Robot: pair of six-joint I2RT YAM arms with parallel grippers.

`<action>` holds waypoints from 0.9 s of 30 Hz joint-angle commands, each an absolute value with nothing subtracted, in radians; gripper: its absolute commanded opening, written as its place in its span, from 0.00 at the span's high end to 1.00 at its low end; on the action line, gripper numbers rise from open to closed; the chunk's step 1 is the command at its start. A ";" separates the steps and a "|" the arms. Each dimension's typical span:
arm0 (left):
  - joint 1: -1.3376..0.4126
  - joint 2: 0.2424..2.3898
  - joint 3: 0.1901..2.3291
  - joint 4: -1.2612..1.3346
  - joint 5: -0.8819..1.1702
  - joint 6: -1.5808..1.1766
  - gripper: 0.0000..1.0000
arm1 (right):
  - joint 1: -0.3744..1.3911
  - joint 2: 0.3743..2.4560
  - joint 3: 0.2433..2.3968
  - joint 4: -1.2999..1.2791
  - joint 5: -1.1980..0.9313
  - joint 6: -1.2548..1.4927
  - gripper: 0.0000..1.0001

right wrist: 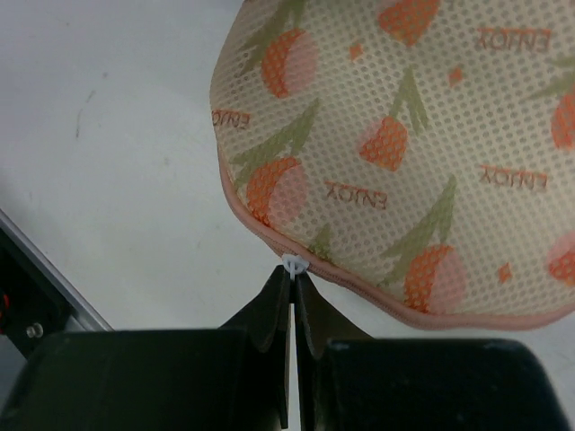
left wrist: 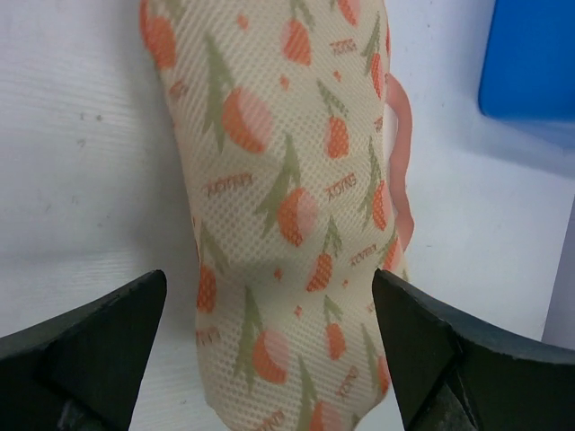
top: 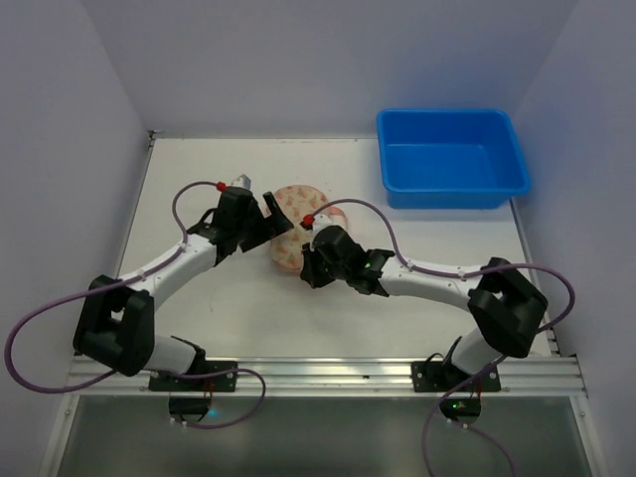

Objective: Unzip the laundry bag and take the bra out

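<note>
The left pincer (left wrist: 269,359) was spread wide astride the laundry bag (left wrist: 287,180), which lay on the counter (top: 328,318) left of the blue tub (top: 452,159). The bag was judged light, soft mesh, best taken by its trim (right wrist: 252,224). Only in the right wrist view was the right pincer (right wrist: 294,292) seen pressed together on the white zipper pull (right wrist: 292,263); no bra was shown anywhere.
</note>
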State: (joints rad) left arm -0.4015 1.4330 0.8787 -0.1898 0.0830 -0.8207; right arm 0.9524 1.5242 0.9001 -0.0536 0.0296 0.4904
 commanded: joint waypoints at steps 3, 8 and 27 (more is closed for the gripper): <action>-0.394 1.231 0.729 -0.239 0.006 -0.972 0.00 | 0.957 1.637 1.043 0.043 0.006 0.574 1.00; -0.394 1.097 0.552 -0.164 0.023 -1.080 0.00 | 0.969 1.697 1.086 0.057 -0.026 0.574 1.00; -0.436 1.183 0.440 0.178 0.115 -1.161 0.89 | 0.977 1.672 1.032 0.028 -0.022 0.543 1.00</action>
State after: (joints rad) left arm -0.4324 1.1801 0.4335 0.1326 0.1226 -1.1667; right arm 0.9752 1.7317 1.0504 0.0154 -0.0425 0.5587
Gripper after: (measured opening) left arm 0.161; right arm 0.011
